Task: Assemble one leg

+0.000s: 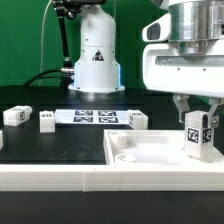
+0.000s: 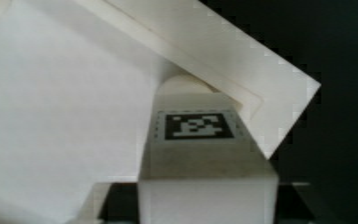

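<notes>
Exterior and wrist views of a single-arm assembly cell. The end effector [image 1: 197, 122] is closed on the leg [image 1: 197, 142], with one finger on either side of the post's upper part, so that the leg is held upright with its tag [image 1: 194, 126] facing the exterior camera. The leg is at the exterior view's right, at the near right part of the square panel [image 1: 150, 148], a large flat white piece lying on the black tabletop [image 1: 60, 145]. Whether the leg's lower end touches the panel cannot be told. A round socket [image 1: 125, 157] shows in the panel's near corner on the exterior view's left. Behind the panel, the marker board [image 1: 95, 117] lies flat in front of the arm's base [image 1: 95, 60]. Three similar posts lie apart on the tabletop: the first loose post [image 1: 15, 116] farthest to the exterior view's left, the second loose post [image 1: 46, 120] near it, and the third loose post [image 1: 137, 119] just beyond the panel's far edge. In the wrist view the leg [image 2: 202, 165] runs up the middle of the frame, its tag [image 2: 197, 125] sharp, with the panel's white surface [image 2: 60, 110] behind it.
</notes>
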Action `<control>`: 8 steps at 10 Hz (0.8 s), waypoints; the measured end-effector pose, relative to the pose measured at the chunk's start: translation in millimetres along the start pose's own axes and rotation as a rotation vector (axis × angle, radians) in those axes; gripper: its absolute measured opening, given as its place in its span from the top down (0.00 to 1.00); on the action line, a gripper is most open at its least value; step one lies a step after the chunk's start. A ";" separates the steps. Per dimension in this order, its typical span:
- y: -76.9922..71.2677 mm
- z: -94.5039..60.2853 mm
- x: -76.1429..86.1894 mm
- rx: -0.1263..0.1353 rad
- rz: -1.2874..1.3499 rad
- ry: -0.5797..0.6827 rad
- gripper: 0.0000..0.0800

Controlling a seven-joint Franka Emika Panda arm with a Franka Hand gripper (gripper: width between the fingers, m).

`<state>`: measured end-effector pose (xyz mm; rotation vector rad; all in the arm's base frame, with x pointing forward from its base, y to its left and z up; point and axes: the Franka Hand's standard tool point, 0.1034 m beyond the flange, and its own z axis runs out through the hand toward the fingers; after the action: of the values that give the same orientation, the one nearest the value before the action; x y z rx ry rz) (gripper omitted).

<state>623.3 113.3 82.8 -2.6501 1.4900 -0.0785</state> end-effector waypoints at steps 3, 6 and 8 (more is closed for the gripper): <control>0.0 -0.9 3.3 0.003 -0.101 0.000 0.33; -2.4 -2.9 2.6 0.000 -0.452 -0.002 0.19; -3.1 -3.8 2.4 -0.004 -0.700 -0.006 0.19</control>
<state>626.9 112.6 87.0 -3.0229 0.4948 -0.1172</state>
